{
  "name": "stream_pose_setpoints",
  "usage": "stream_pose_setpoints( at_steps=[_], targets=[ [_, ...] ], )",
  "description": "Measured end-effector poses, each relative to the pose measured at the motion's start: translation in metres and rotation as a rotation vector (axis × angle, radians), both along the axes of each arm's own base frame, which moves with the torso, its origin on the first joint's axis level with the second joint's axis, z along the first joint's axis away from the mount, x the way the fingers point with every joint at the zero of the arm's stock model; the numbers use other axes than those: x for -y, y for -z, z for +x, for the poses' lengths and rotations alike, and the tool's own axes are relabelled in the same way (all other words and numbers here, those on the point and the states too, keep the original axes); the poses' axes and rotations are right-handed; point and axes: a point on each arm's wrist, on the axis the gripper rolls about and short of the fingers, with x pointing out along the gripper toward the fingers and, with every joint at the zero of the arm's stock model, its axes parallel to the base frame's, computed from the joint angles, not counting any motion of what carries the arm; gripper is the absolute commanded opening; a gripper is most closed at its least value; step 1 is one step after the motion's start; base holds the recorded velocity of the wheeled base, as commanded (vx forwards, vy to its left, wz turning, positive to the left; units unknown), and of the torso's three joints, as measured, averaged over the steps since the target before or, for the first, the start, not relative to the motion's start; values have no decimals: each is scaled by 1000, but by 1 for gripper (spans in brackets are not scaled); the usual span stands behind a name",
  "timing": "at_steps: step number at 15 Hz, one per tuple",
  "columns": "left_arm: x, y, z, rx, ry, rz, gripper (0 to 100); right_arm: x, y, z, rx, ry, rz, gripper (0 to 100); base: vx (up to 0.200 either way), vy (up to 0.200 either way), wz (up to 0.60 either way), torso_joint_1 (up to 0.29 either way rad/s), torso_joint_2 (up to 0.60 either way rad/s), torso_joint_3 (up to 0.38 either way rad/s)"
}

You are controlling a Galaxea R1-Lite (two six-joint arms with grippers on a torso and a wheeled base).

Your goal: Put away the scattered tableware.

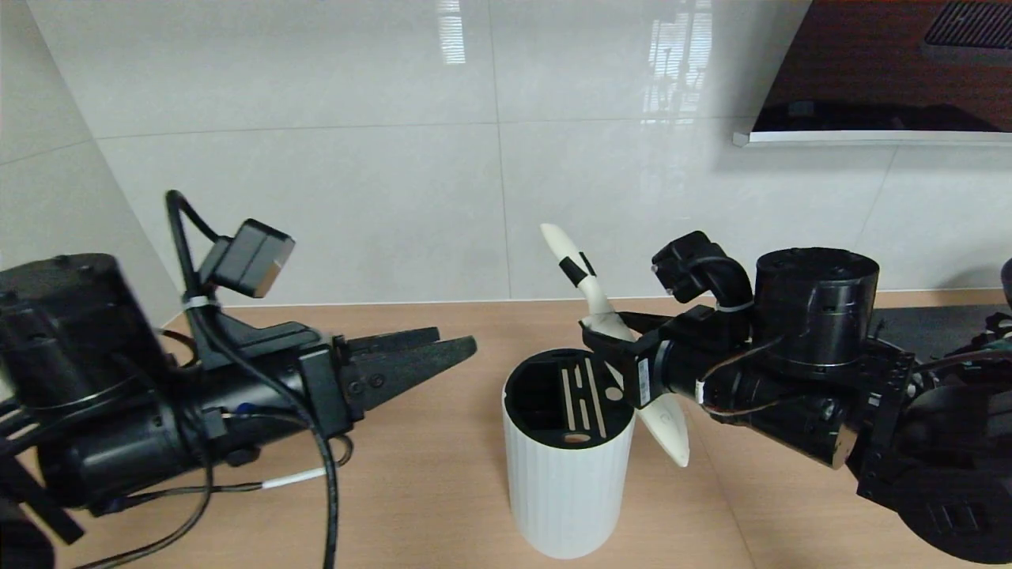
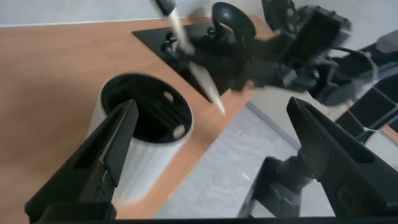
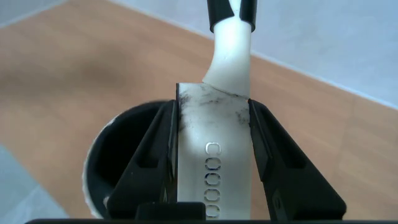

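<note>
A cream knife (image 1: 590,291) with a black band on its handle is clamped in my right gripper (image 1: 621,357), which is shut on it. The knife hangs tilted, blade end down, just right of the rim of a white ribbed utensil holder (image 1: 565,486) with a black slotted inside. The right wrist view has the knife (image 3: 225,59) between the fingers (image 3: 158,146), above the holder (image 3: 99,165). My left gripper (image 1: 439,353) hovers left of the holder, open and holding nothing. Its own view (image 2: 212,104) looks past both fingers to the holder (image 2: 140,171) and the knife (image 2: 198,73).
The holder stands on a wooden countertop (image 1: 427,466) against a white tiled wall (image 1: 395,158). A black cooktop (image 1: 925,325) lies at the right, under a dark range hood (image 1: 877,71). Bare counter lies left of and in front of the holder.
</note>
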Motion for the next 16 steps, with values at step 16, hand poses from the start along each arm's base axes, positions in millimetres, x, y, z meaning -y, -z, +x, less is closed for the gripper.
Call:
stream_pose_setpoints(
  at_steps=[16],
  targets=[
    [72,24,39,36,-84,-78,100,-26,-4,-32,21,-63,44,0,0,0,0,0,0,0]
  ],
)
